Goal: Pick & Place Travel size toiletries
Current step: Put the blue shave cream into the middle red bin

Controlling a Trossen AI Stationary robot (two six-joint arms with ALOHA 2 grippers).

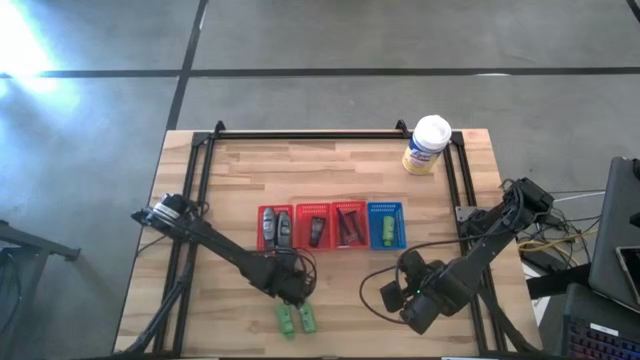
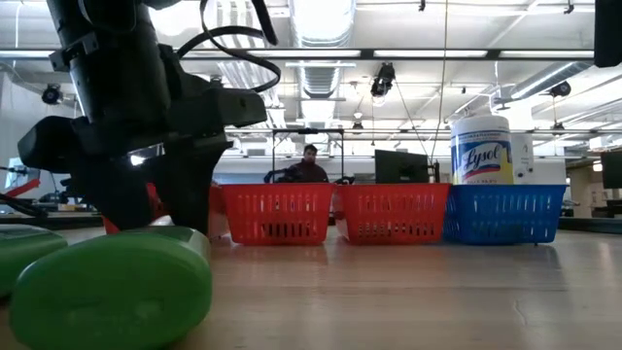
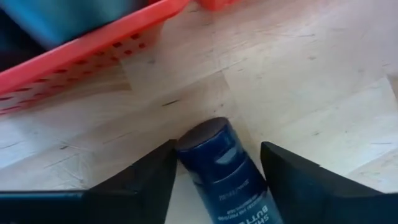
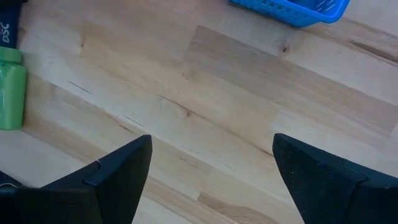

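Observation:
A dark blue tube with white lettering [image 3: 221, 171] sits between the fingers of my left gripper [image 3: 217, 146], on the table's near middle [image 1: 290, 292], just behind two bright green tubes [image 1: 285, 320] [image 1: 309, 318] that lie flat on the wood. In the low view the green tubes [image 2: 107, 287] fill the near left, in front of the left gripper [image 2: 155, 209]. My right gripper [image 1: 395, 292] [image 4: 211, 140] is open over bare wood to the right; a green tube [image 4: 11, 87] shows at that view's edge. My left gripper is closing on the dark blue tube with its two fingers [image 3: 155, 174], one on each long side near the round cap end [image 3: 205, 134]. The tube runs along the fingers and its cap sticks out past the tips. It still rests on the table.
A row of mesh baskets stands mid-table: three red [image 1: 312, 208] and one blue [image 1: 385, 206], holding grey bottles, dark items, thin sticks and a green tube. A white-lidded tub [image 1: 428, 145] stands at the far right. A person [image 2: 309, 165] sits in the room behind.

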